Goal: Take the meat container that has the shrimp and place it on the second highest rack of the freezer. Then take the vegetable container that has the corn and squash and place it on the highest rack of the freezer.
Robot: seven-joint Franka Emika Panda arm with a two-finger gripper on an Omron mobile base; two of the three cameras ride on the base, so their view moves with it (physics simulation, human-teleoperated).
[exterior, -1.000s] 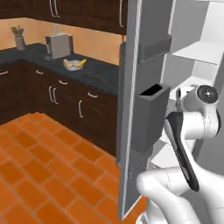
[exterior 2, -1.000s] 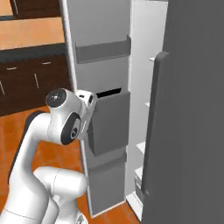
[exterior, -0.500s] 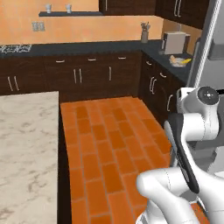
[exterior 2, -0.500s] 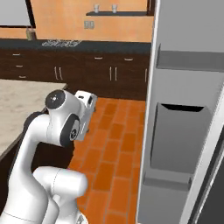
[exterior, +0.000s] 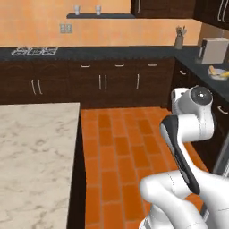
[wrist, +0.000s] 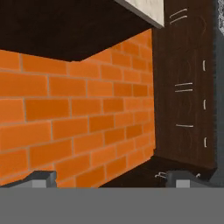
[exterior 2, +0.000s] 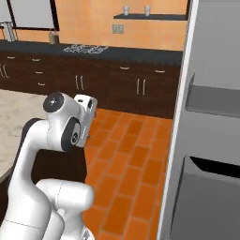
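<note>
we are turning the base away from the freezer (exterior 2: 206, 140), its door now at our right; the island (exterior: 31, 152) has come into view, containers not seen yet; gripper (wrist: 109, 177) is hanging wide apart, holding nothing

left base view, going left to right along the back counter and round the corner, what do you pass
stove grates → wall outlet → two cups on the shelf → utensil holder → coffee machine → plate with yellow food
</note>
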